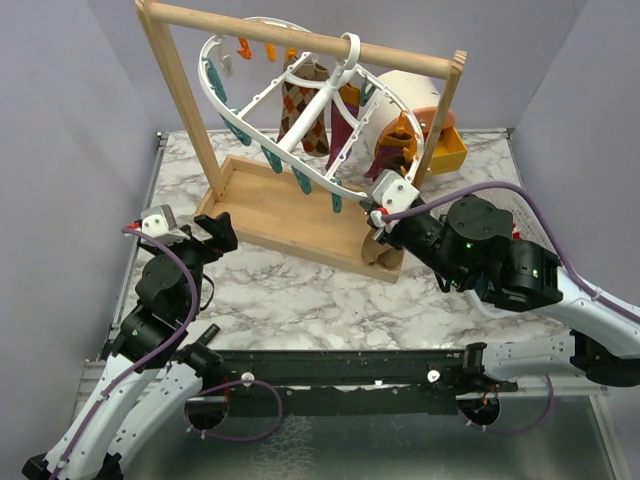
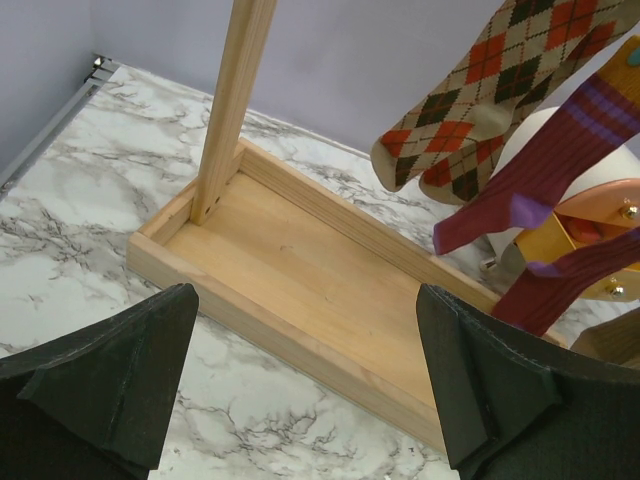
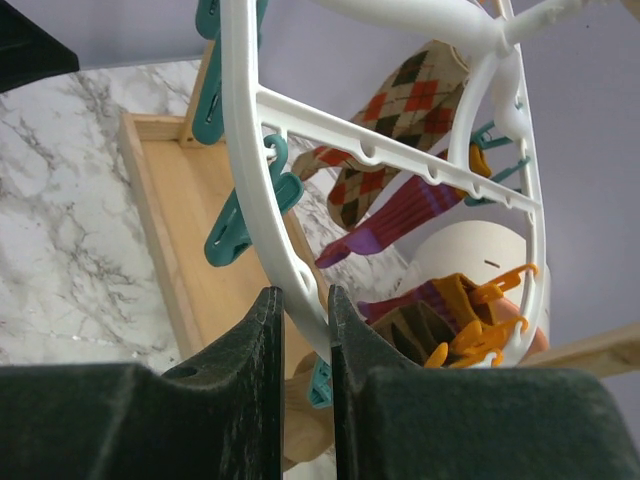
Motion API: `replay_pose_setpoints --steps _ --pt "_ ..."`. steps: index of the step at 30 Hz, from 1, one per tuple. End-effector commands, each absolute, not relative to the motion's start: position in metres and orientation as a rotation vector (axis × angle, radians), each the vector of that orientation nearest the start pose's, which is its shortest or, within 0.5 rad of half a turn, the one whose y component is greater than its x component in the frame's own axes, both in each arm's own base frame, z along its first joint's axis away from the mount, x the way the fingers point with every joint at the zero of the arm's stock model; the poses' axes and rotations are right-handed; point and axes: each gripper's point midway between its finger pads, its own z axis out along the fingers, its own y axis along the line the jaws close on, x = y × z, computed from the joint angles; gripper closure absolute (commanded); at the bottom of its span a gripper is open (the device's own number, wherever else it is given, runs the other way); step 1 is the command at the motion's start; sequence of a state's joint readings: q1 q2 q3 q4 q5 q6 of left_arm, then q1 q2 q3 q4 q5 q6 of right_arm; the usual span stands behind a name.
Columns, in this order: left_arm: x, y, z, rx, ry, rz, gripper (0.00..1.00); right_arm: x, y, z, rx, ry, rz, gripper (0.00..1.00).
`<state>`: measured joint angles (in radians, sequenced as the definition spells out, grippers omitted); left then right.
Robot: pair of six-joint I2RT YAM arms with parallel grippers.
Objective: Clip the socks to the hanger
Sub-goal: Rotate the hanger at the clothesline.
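At far left, over the veined marble table (image 1: 300, 290): left gripper (image 1: 218, 233), matte black fingers spread wide, nothing between them. In the centre, hooked over the round wooden bar (image 1: 300, 40): the hanger (image 3: 240, 150), smooth white plastic oval with spokes. Hangs tilted, long axis slanting from far left down to near right. Beneath, dangling limp: argyle sock (image 2: 480, 100), ribbed maroon sock (image 2: 540, 180). At right: right gripper (image 3: 305, 295), pinching narrow on the hanger's lower rim.

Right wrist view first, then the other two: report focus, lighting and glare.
Right wrist: hanger rim sharp, bright white; right gripper near-black, little detail. Left wrist: argyle sock crisp; left gripper dark. Top external: even light, no glare on the table.
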<state>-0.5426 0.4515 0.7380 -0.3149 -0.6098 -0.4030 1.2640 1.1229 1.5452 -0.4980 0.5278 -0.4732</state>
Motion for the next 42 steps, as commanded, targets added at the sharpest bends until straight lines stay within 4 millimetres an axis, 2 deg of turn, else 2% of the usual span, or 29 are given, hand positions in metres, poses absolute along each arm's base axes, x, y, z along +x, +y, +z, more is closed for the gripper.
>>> replay_pose_setpoints --steps 1,9,19,23,29,32,36,37,42 --pt "0.238 -0.044 0.307 -0.354 1.561 -0.263 0.01 0.214 0.217 0.462 -0.776 1.401 -0.023 0.89" --pt "0.237 -0.044 0.303 -0.347 1.57 -0.254 0.01 0.214 0.196 0.464 -0.735 1.412 -0.067 0.72" --pt "0.234 -0.041 0.295 -0.341 1.586 -0.24 0.01 0.206 0.192 0.474 -0.732 1.428 0.006 0.55" --pt "0.232 -0.04 0.291 -0.337 1.594 -0.233 0.01 0.192 0.201 0.496 -0.709 1.397 0.196 0.45" --pt "0.229 -0.039 0.28 -0.338 1.613 -0.229 0.01 0.169 0.209 0.555 -0.615 1.291 0.479 0.37" --pt "0.229 -0.042 0.272 -0.338 1.628 -0.243 0.01 0.164 0.235 0.565 -0.656 1.261 0.559 0.35" --pt "0.231 -0.047 0.262 -0.342 1.652 -0.266 0.01 0.171 0.29 0.566 -0.74 1.278 0.584 0.32" --pt "0.231 -0.048 0.26 -0.345 1.656 -0.271 0.01 0.174 0.308 0.564 -0.765 1.277 0.588 0.31" --pt "0.229 -0.05 0.257 -0.345 1.664 -0.293 0.01 0.182 0.36 0.556 -0.857 1.256 0.588 0.31"
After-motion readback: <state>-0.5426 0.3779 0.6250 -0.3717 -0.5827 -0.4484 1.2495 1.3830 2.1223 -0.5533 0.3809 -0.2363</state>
